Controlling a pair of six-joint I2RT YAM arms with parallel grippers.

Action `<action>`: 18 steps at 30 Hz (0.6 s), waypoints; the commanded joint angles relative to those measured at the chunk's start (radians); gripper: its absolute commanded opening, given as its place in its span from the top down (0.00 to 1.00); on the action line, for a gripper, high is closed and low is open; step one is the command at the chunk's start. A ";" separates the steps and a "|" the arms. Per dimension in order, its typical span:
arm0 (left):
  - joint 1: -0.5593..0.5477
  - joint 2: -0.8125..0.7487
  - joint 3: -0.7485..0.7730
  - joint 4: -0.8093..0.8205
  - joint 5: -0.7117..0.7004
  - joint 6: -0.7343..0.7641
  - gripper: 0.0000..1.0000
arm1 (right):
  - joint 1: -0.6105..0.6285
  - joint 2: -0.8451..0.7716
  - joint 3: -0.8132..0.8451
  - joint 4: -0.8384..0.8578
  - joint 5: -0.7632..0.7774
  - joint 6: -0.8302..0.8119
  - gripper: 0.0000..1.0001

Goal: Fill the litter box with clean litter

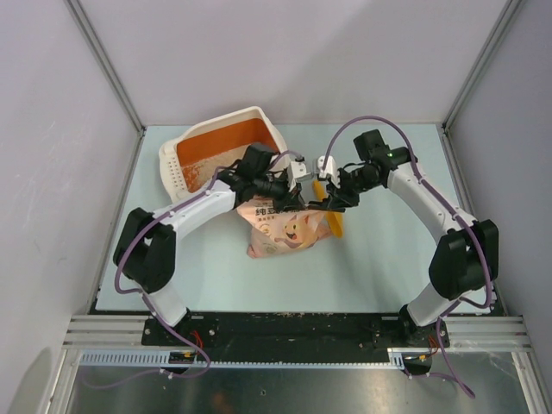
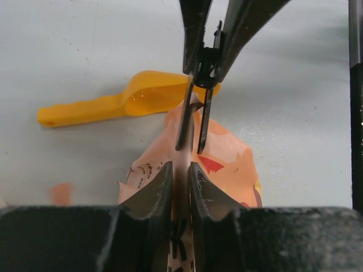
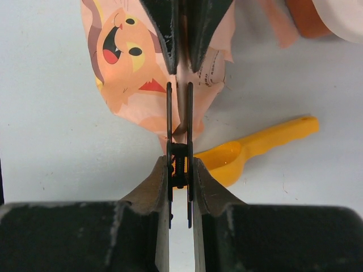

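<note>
The litter box (image 1: pixel 259 113), cream outside and orange inside, stands at the back left; its corner shows in the right wrist view (image 3: pixel 347 18). Tan litter shows in the box. The pink-beige cat-face bag (image 1: pixel 285 228) stands on the table, its top edge held up at both grippers. My left gripper (image 2: pixel 181 167) is shut on the bag's folded top edge (image 2: pixel 227 158). My right gripper (image 3: pixel 180 161) is shut on the handles of a black spring clip (image 3: pixel 179 130) clamped on the same bag edge (image 3: pixel 125 73). In the top view the left gripper (image 1: pixel 296 175) and right gripper (image 1: pixel 330 185) face each other closely.
A yellow-orange scoop (image 1: pixel 335 222) lies on the table under the bag's right side, also in the left wrist view (image 2: pixel 113 102) and the right wrist view (image 3: pixel 266 141). Grey walls and frame posts enclose the table.
</note>
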 commanded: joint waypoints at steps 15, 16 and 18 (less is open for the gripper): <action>0.127 -0.248 -0.203 -0.090 0.038 0.047 0.64 | 0.083 0.072 0.107 -0.098 0.047 -0.086 1.00; 0.127 -0.249 -0.207 -0.094 0.044 0.055 0.64 | 0.088 0.077 0.112 -0.096 0.047 -0.084 1.00; 0.127 -0.246 -0.217 -0.102 0.041 0.080 0.64 | 0.100 0.087 0.118 -0.093 0.044 -0.080 1.00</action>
